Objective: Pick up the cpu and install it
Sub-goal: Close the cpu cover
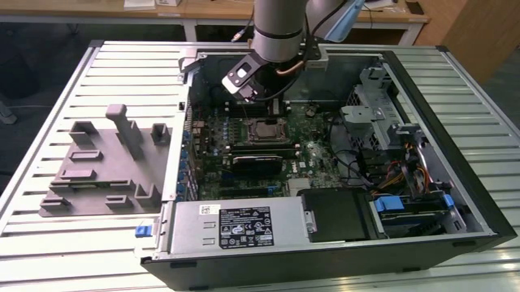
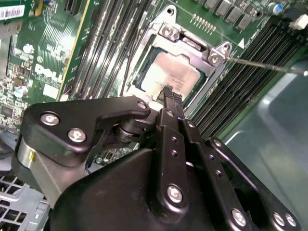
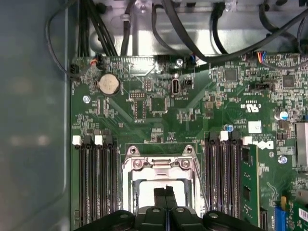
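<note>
Cpu (image 2: 169, 76), second wrist view: silver top up, lying square inside the socket frame (image 2: 214, 58), apparently seated rather than carried.
Tool (image 2: 168, 92), second wrist view: fingers pinched together with nothing between them, tips just over the cpu's edge (likely poised to nudge or press, not grip).
First wrist view: narrow tool (image 3: 166, 191) centred over the socket frame, memory slots (image 3: 96, 183) flanking it.
Exterior view: arm (image 1: 281, 27) reaches into the open computer case (image 1: 451, 143) on the bench (image 1: 122, 73).
</note>
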`<state>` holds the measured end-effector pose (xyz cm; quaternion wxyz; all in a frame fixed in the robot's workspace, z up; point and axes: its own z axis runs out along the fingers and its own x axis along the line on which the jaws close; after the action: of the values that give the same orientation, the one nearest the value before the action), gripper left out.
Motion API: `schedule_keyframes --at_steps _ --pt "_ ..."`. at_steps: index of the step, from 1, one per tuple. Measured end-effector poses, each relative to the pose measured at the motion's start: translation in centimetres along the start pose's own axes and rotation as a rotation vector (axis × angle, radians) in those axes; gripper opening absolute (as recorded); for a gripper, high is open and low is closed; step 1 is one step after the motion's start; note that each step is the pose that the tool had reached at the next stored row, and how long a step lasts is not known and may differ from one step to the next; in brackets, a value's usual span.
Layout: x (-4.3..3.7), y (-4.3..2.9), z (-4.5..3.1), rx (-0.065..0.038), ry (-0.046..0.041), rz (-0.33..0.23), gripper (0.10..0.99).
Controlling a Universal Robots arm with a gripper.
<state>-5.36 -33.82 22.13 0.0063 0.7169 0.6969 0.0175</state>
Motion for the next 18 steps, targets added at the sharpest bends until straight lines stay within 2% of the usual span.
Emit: schedule_keyframes --at_steps 5,12,18 --pt "-0.02 -0.45 0.21 0.000 -0.0008 0.002 0.106" --pt "-0.02 -0.45 0.22 0.000 -0.0008 -0.004 0.106" --pt "-0.02 -0.46 0.25 0.002 0.0024 -0.098 0.106"
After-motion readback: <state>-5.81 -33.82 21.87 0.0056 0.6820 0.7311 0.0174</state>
